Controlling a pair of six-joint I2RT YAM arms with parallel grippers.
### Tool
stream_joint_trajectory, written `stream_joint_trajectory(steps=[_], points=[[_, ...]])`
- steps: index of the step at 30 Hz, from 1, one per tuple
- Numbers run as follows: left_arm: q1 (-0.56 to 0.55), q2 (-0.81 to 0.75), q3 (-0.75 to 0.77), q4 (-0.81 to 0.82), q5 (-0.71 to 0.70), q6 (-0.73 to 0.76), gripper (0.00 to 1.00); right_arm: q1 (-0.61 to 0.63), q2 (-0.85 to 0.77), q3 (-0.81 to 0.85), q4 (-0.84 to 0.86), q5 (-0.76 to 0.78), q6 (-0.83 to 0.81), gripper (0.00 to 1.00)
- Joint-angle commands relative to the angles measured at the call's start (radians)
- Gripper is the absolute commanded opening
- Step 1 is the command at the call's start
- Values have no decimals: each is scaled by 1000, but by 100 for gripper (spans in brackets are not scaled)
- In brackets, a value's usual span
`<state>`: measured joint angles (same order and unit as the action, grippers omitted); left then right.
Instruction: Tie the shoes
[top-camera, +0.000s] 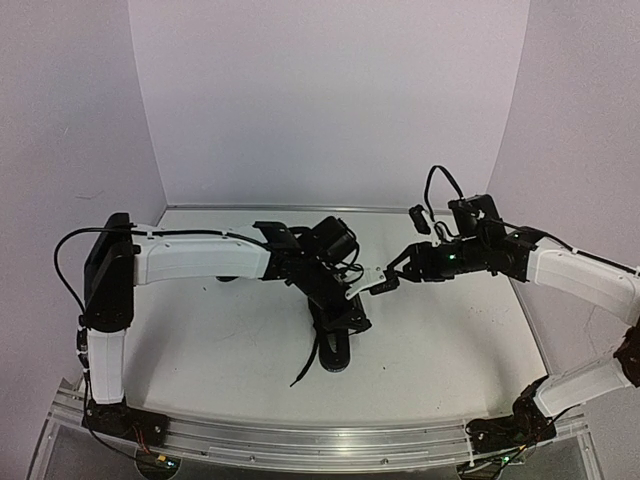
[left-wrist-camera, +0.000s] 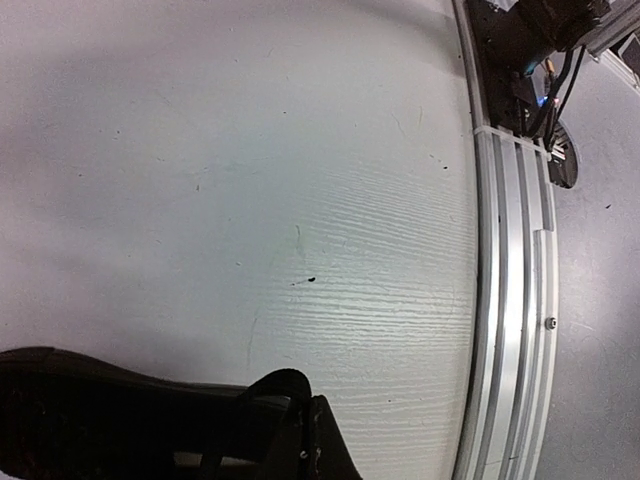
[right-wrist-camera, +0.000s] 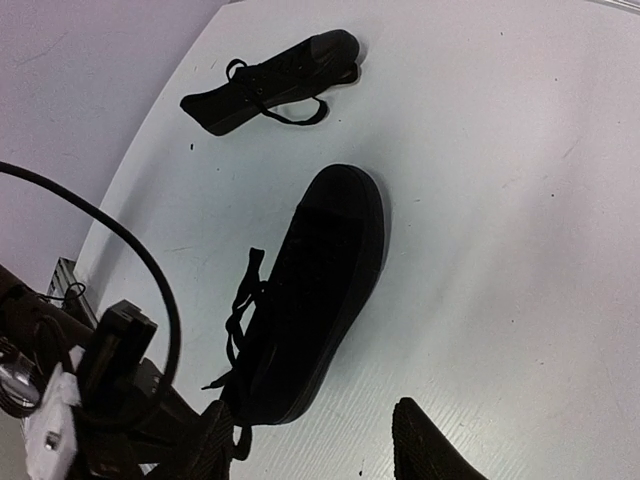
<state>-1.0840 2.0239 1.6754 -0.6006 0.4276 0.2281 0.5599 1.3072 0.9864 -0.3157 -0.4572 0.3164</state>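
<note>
One black shoe lies in the middle of the table, and a loose lace trails from it toward the near edge. My left gripper is right over this shoe. In the left wrist view its fingers are pressed together on a flat black lace that rises from the shoe. My right gripper hovers just right of the shoe with its fingers apart. In the right wrist view its gripper has nothing between the fingers and the shoe lies just ahead. The second shoe lies farther off.
An aluminium rail runs along the table's near edge, with the arm bases bolted to it. Lilac walls close in the back and sides. The left forearm spans the table's left half, with a dark shape under it.
</note>
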Motion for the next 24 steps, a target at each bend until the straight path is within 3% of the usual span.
stream_joint_trajectory(steps=[1,9,14,21,24], points=[[-8,49,80,78,-10,0,0,-12,-29,-19,7,4,9,51],[-9,146,175,143,-122,-12,1,-26,-22,-39,8,0,10,50],[-6,155,196,117,-141,-24,26,-30,-27,-57,7,-16,-1,50],[53,-49,34,161,-67,-84,63,-31,23,-97,24,-96,-38,54],[105,-125,-45,190,-17,-122,69,-29,59,-117,73,-172,-39,57]])
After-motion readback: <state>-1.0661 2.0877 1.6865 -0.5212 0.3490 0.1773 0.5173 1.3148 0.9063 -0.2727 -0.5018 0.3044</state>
